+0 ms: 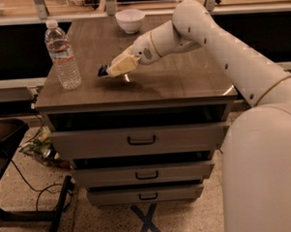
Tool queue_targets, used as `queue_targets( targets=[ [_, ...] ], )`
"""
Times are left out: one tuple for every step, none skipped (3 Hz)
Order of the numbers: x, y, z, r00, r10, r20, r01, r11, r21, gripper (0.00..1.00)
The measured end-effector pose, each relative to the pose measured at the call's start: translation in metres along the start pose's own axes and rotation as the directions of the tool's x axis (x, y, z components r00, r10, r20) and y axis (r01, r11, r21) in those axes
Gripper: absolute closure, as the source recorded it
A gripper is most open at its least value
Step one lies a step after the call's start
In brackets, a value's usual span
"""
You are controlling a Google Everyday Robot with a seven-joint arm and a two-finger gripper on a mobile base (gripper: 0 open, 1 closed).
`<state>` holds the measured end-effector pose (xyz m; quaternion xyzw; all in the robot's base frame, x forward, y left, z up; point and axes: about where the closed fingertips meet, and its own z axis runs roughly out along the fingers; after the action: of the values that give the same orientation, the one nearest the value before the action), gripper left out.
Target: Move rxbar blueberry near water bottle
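The water bottle (63, 55), clear with a white cap, stands upright at the left side of the wooden cabinet top (182, 80). My gripper (109, 70) reaches in from the right and is opening to let go of the rxbar blueberry (103, 71), whose dark end sticks out to the left between the pale fingers. The bar is a short gap to the right of the bottle.
A white bowl (130, 20) sits at the back of the cabinet top. The cabinet has three drawers (141, 140) below. My white arm (219, 42) crosses the right half of the top. Cables and a dark stand lie on the floor at left.
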<state>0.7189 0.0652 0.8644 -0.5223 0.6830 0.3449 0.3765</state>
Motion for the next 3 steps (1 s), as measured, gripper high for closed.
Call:
queue_targets(
  targets=[
    [0.0002, 0.0010, 0.0035, 1.000, 0.000, -0.001, 0.000, 1.0000, -0.006, 0.52],
    [0.0004, 0.0020, 0.0067, 1.000, 0.001, -0.002, -0.001, 0.9999, -0.011, 0.29],
    [0.0006, 0.0030, 0.0100, 1.000, 0.001, -0.002, -0.001, 0.9999, -0.016, 0.07]
  ],
)
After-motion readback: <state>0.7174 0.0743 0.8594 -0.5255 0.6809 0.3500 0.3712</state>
